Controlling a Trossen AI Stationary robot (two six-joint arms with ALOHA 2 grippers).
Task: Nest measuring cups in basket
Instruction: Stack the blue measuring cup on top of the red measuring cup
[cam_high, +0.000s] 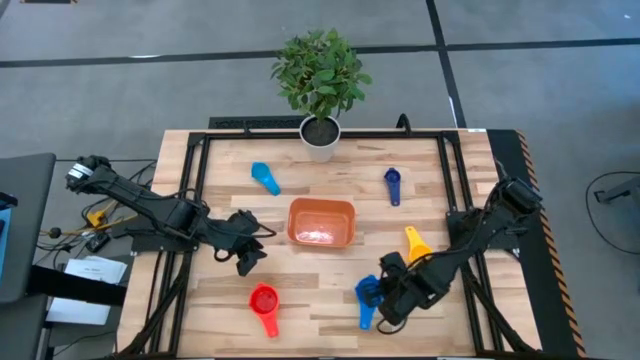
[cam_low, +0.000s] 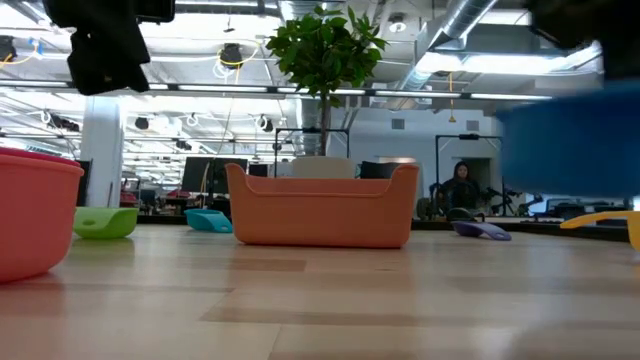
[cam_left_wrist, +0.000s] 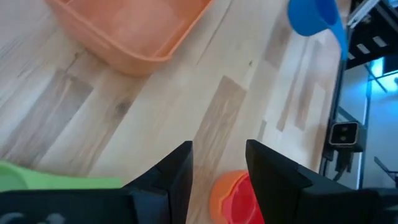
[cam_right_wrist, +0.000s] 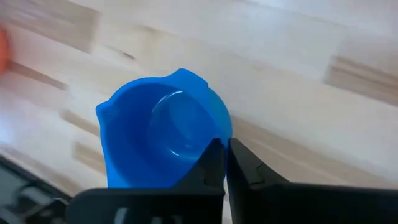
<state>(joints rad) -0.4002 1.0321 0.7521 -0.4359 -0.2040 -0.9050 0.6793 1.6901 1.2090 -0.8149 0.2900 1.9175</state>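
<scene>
Right wrist view alone shows right gripper (cam_right_wrist: 225, 163) clamped on blue cup (cam_right_wrist: 163, 127) rim; high view places left gripper (cam_high: 250, 258), fingers parted, nine o'clock of basket (cam_high: 321, 222)

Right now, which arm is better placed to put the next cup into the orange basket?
Probably the right. Its gripper is shut on the rim of the blue plastic measuring cup, near the orange plastic basket. The left gripper is open and empty beside the basket.
</scene>
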